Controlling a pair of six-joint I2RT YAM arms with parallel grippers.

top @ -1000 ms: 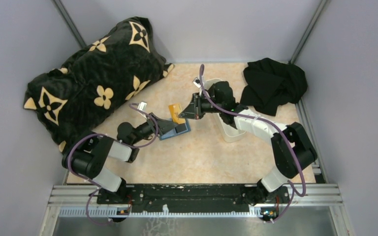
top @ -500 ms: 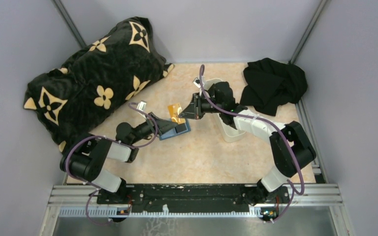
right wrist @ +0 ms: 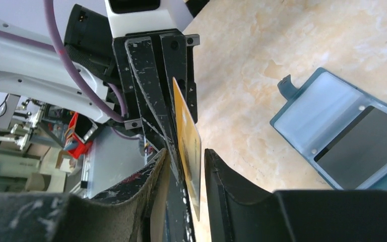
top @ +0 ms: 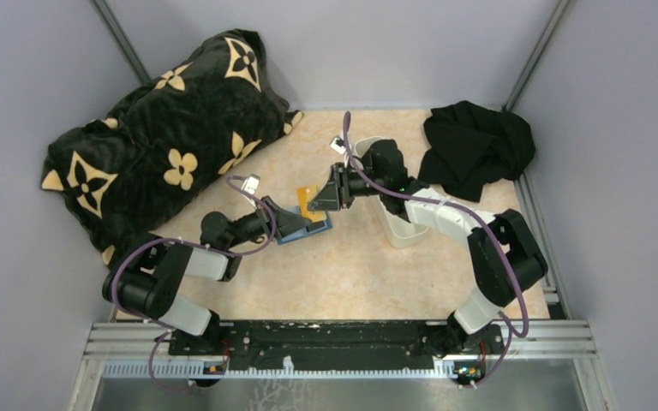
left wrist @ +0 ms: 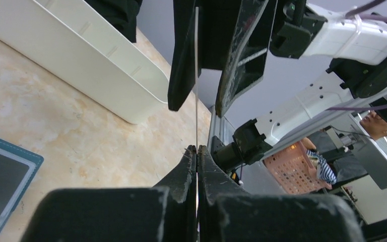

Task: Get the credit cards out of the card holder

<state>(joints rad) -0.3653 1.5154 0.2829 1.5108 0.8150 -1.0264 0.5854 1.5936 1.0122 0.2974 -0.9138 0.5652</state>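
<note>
Centre of the overhead view: gold card (top: 308,199) held up off the surface (top: 351,278), bridging the two arms, with the card holder (top: 307,229) just below it in the frame.
Left fingers (left wrist: 184,174): pressed together on one end of the gold card, which shows as a thin edge-on line in the left wrist view.
Right fingers (right wrist: 221,186): apart, one on each face of the card's far end, a gap visible beside it; not clamping.
Card's long axis: running from the left fingers towards the right ones.
Card holder, right wrist view: lying open and flat at centre right, a dark card (right wrist: 363,143) seated in its pocket.
Likely arm for the dark card: the right, being unloaded, once drawn back along the gold card's axis.
</note>
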